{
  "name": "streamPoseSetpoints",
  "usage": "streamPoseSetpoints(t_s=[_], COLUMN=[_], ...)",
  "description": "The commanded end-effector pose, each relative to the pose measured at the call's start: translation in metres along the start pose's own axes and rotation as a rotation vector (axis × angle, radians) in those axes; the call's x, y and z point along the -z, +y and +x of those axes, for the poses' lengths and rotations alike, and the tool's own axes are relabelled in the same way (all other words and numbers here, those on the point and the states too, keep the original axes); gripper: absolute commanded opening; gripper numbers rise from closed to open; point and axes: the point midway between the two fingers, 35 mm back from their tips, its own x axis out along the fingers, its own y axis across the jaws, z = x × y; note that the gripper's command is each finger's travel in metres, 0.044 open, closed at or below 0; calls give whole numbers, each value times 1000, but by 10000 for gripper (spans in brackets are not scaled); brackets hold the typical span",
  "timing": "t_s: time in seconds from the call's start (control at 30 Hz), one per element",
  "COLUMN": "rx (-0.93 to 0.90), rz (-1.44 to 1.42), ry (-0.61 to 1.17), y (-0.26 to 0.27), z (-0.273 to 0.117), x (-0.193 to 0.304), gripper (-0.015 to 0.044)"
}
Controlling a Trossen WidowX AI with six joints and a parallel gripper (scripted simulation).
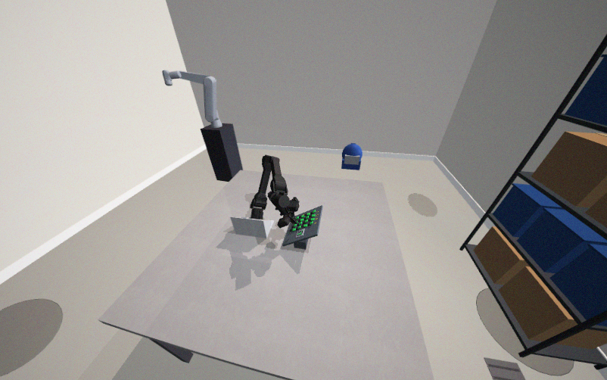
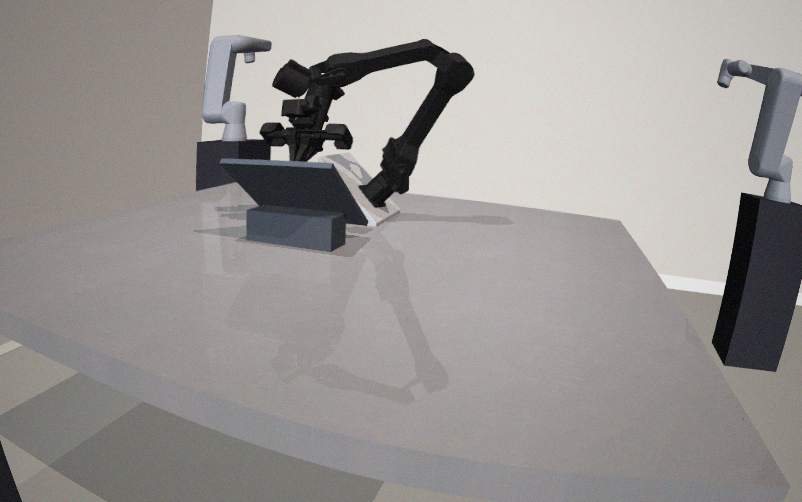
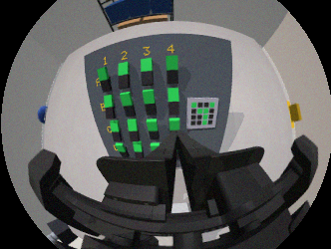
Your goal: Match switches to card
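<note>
Switches in four columns cover a tilted panel [image 1: 319,220] [image 2: 284,183] [image 3: 209,55], one card [image 3: 202,114] alongside. The end effector's [image 1: 293,219] [image 2: 300,158] [image 3: 176,139] fingers are together, well inside the desk's [image 1: 340,304] [image 2: 473,295] [image 3: 65,115] edges.

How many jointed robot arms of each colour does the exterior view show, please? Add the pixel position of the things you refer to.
Black jointed robot arm [image 1: 278,181] [image 2: 384,58]: 1
Light grey jointed robot arms [image 1: 210,98] [image 2: 220,76] [image 2: 775,124]: 2
Total: 3

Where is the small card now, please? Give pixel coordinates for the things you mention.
In the wrist view, the small card [image 3: 215,114] lies on the dark panel [image 3: 206,60], immediately right of column 4, beside rows B and C, beyond the gripper's closed fingertips.
</note>
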Motion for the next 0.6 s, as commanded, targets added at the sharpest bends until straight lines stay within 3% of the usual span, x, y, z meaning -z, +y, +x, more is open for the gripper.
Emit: streamPoseSetpoints(t_s=[0.0,0.57], rx=[-5,-5], rz=[7,7], ry=[5,4], y=[0,1], z=[10,26], x=[2,1], gripper=[0,0])
